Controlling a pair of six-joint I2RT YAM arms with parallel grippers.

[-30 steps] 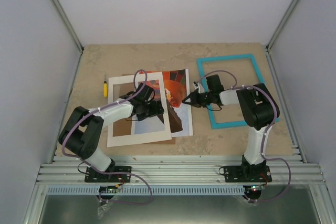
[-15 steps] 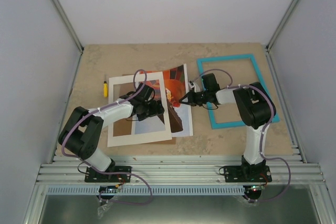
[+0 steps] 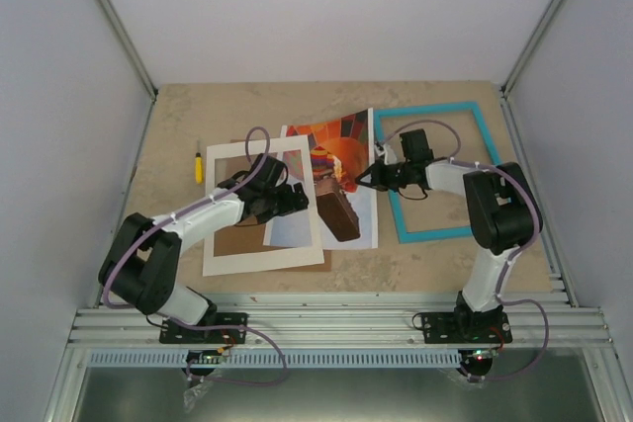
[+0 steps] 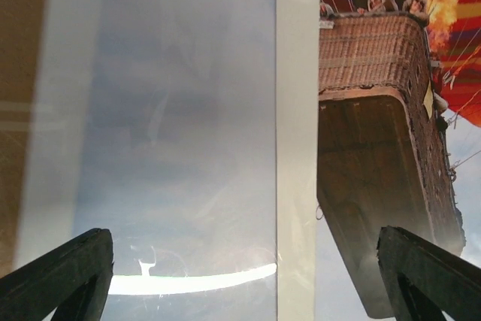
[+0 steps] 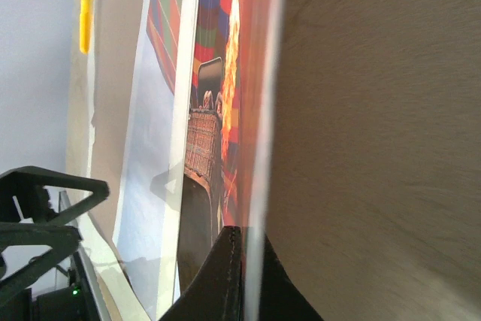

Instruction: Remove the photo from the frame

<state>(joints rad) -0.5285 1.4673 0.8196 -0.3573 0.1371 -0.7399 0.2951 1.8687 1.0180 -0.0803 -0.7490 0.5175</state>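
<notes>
Bench [image 3: 445, 264] carried the empty frame [image 3: 435, 235] toward its far right corner. White mat [image 3: 259, 256] lay mid-left over a brown board [image 3: 237, 240], its right bar across the photo [image 3: 331, 140]. Photo sat mid-bench, out of the frame, with its right edge raised over the frame's left rail. Thin print looked light, floppy and easily creased, so best taken by a free edge. Right hand [image 3: 374, 177] was clamped on that raised edge. Left hand [image 3: 292, 200] was spread wide over the mat. The mat bar could snag the print. Yellow tool [image 3: 199, 165] lay near the left edge.

Photo [image 3: 336, 140] left of frame [image 3: 427, 109], partly under mat [image 3: 226, 249]
</notes>
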